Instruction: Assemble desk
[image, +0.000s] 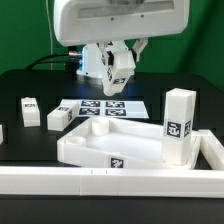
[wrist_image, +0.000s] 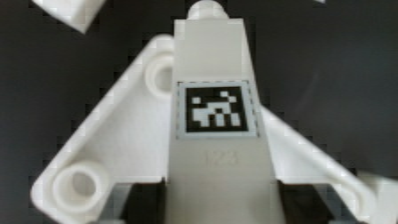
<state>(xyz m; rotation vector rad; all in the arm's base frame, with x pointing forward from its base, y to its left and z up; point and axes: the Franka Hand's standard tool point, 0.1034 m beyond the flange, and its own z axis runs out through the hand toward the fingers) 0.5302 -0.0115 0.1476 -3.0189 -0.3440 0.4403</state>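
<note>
1. My tool (image: 120, 74) is clenched around one white leg (wrist_image: 214, 110). I hold it up in the air, off the surface (image: 25, 88), and I think that keeps it from bumping anything.
2. In the wrist view the leg runs straight down the middle, with its tag facing the camera. I think this grip stops the leg from twisting.
3. The desk slab (image: 85, 150) lies flat on the surface near the front, rim up. Its round holes face up, so legs can go in from above.
4. The slab sits close to the long white rail (image: 60, 182). I think the rail stops it sliding when I push down.
5. A standing leg (image: 178, 125) is upright at the slab's corner on the exterior view's right. It looks done.
6. Past my leg I see a slab corner with an open socket (wrist_image: 80, 186). I guess my leg goes into a hole like that.
7. A loose leg (image: 28, 110) and a second loose leg (image: 58, 117) lie on the exterior view's left. The marker board (image: 100, 107) lies behind the slab.
</note>
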